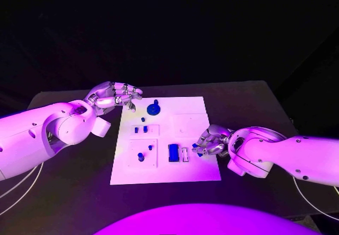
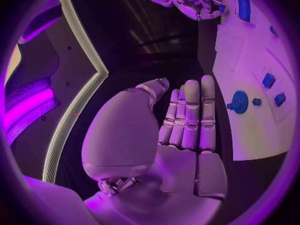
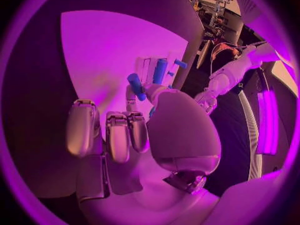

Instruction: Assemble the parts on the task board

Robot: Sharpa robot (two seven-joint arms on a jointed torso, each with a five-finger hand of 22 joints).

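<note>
The white task board (image 1: 190, 171) lies in the middle of the black table. On it are a round blue knob (image 1: 153, 107), two small blue pieces (image 1: 141, 129), another blue piece (image 1: 140, 156) and a blue rectangular block (image 1: 173, 152). My right hand (image 1: 210, 139) hovers at the board's right edge, beside the block. It pinches a short blue peg (image 3: 135, 86) between thumb and finger. My left hand (image 1: 116, 95) is just off the board's far left corner, near the knob (image 2: 239, 101). Its fingers (image 2: 190, 115) are stretched out and hold nothing.
A narrow white slot piece (image 1: 185, 155) sits right of the blue block. A tiny blue dot (image 1: 143, 119) lies below the knob. Bare black table (image 1: 70, 186) surrounds the board on all sides.
</note>
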